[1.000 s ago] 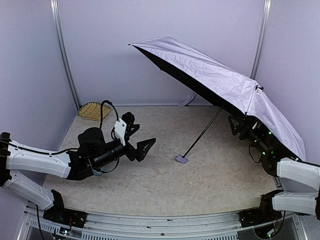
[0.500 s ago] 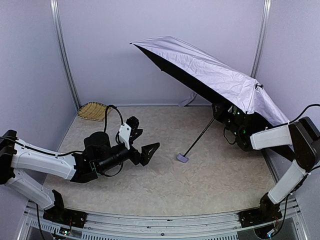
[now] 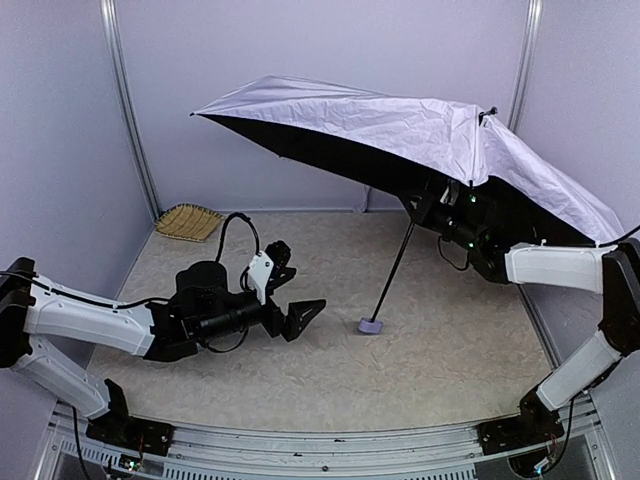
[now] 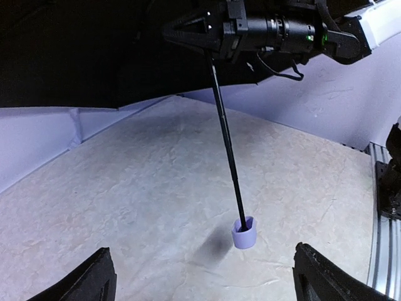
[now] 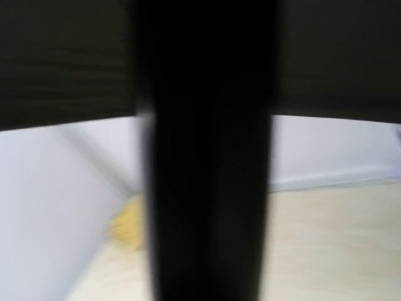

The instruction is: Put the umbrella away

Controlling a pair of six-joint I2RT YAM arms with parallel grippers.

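The open umbrella [image 3: 380,125] has a pale lavender canopy with black lining that spans the back of the table. Its thin black shaft [image 3: 395,270] runs steeply down to a small lavender handle [image 3: 371,325], which hangs just above the table with a shadow beside it. My right gripper [image 3: 418,207] is under the canopy, shut on the top of the shaft [image 4: 227,141]. The right wrist view is filled by a blurred black column [image 5: 207,188]. My left gripper [image 3: 297,295] is open, well above the table left of the handle [image 4: 244,232], with nothing between its fingers.
A flat wicker basket [image 3: 189,221] lies in the back left corner and shows as a yellow blur [image 5: 128,229] in the right wrist view. Lavender walls close in three sides. The canopy overhangs the right arm and much of the table's back half.
My right gripper has closed on the shaft. The canopy has swung left and levelled, and the shaft stands steeper. My left arm has moved right, towards the handle.
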